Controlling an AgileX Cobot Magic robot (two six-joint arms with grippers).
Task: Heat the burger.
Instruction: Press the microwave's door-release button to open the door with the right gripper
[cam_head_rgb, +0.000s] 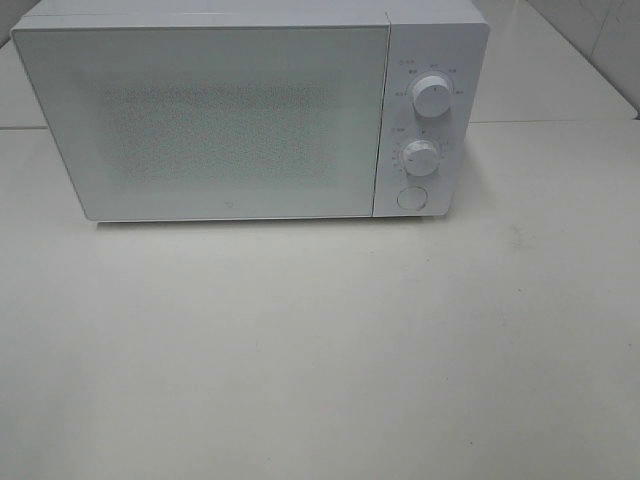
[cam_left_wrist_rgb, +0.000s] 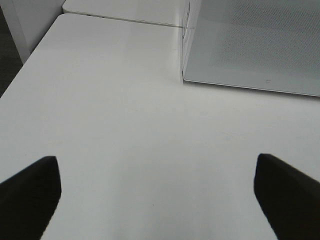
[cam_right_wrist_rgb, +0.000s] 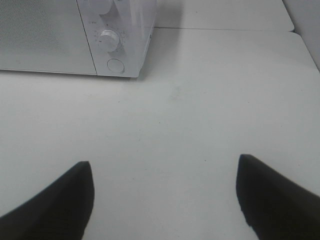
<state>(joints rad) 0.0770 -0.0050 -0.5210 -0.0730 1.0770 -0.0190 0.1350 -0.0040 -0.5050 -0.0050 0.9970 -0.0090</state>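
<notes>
microwave (cam_head_rgb: 250, 110) standing at the back, door (cam_head_rgb: 200, 115) shut, open tabletop (cam_head_rgb: 320, 350) in front

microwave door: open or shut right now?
Shut. The microwave door lies flush with the control panel, and no view shows a gap. What is inside cannot be told through the front.

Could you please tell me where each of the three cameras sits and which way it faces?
Exterior high: mounted high, looking down at the closed microwave from the front, on the white table; nothing of the robot shows.
Left wrist: on the left arm, facing across the table toward the microwave's door; the open left claw shows.
Right wrist: on the right arm, facing the microwave's lower knob and round button; the open right claw shows.
Shared: exterior high and right wrist both show that knob and button.
</notes>
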